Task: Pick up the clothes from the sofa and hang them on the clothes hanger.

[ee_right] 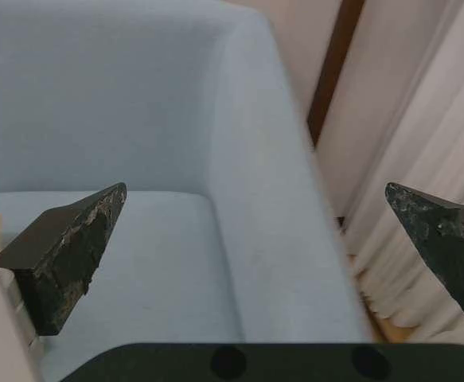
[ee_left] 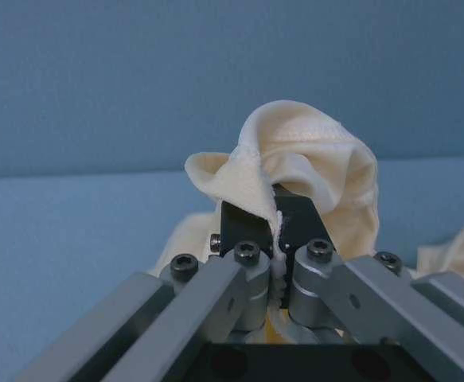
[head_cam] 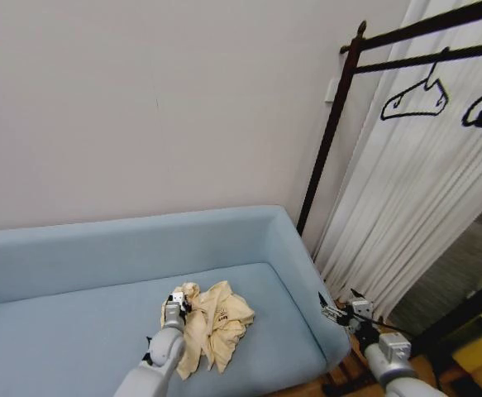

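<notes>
Your left gripper (ee_left: 279, 247) pinched a fold of the crumpled cream cloth shirt (head_cam: 216, 324), mid-seat on the pale blue sofa (head_cam: 75, 331); looked light, limp, probably slippery; grip deeper; right gripper (head_cam: 338, 312) idle at right, jaws apart.

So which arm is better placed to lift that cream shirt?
Left. The left fingers pinch a fold of the crumpled cream cloth shirt; the right fingers hang open beside the end of the light blue sofa.
</notes>
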Available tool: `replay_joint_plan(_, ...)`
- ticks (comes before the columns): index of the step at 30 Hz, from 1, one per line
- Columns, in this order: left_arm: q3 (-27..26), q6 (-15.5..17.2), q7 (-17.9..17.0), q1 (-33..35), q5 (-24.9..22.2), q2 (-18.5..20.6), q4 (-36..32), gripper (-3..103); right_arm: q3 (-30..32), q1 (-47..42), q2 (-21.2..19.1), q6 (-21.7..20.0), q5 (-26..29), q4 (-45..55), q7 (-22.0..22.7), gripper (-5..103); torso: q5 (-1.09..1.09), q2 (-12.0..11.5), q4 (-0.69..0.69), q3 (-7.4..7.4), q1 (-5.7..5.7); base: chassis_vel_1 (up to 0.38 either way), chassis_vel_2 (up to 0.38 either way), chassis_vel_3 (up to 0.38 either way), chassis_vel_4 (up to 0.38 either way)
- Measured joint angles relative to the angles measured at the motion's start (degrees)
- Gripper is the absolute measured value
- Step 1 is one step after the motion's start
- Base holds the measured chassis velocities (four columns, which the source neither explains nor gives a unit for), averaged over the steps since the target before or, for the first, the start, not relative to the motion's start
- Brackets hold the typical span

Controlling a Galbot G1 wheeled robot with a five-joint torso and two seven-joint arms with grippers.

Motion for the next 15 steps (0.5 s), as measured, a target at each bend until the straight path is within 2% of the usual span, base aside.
replay_joint_plan(1,-0.56,-0.32,0.47,0.15,-0.20,0.32,-0.27,1,-0.72,0.49,-0.13,-0.19,0.41,-0.11,0.46,100,0.00,0.00,0.00,0.00,0.00,0.000,0.000,0.000,0.000)
replay_joint_plan(3,-3.83,-1.19,2.90,1.21,-2.09,2.37,-2.15,1,-7.93,4.88,-1.12,-1.50,4.32,-1.42,5.03,100,0.01,0.00,0.02,0.00,0.00,0.000,0.000,0.000,0.000)
replay_joint_plan(4,-3.83,-1.19,2.90,1.21,-2.09,2.37,-2.15,1,-7.93,4.88,-1.12,-1.50,4.32,-1.42,5.03,100,0.01,0.00,0.02,0.00,0.00,0.000,0.000,0.000,0.000)
replay_joint_plan(7,-7.51,-1.60,6.10,3.17,-4.09,5.07,-4.68,1,-20.73,13.85,-1.78,-3.07,10.41,-6.05,12.75,100,0.00,0.00,0.01,0.01,0.00,0.000,0.000,0.000,0.000)
replay_joint_plan(9,-7.65,-1.60,6.20,3.31,-4.21,5.18,-4.85,1,-21.03,14.08,-1.78,-3.09,10.52,-6.22,12.90,100,0.00,0.00,0.01,0.01,0.00,0.000,0.000,0.000,0.000)
replay_joint_plan(10,-8.75,-1.60,6.40,4.53,-5.36,5.99,-6.35,1,-26.08,18.56,-1.79,-3.19,11.92,-9.26,15.36,100,0.00,-0.01,0.00,0.00,0.00,0.000,0.000,0.000,0.000)
replay_joint_plan(12,-9.83,-1.30,6.38,6.21,-6.34,6.56,-8.35,1,-31.31,24.03,-1.37,-3.18,12.56,-12.75,17.30,100,0.00,0.00,0.01,0.00,0.00,0.000,0.000,0.000,0.000)
replay_joint_plan(15,-10.52,-0.97,6.21,7.69,-6.57,6.71,-9.77,1,-35.97,29.22,-0.46,-3.18,12.87,-16.20,18.67,100,-0.01,0.00,0.01,0.00,0.00,0.000,0.000,0.000,0.000)
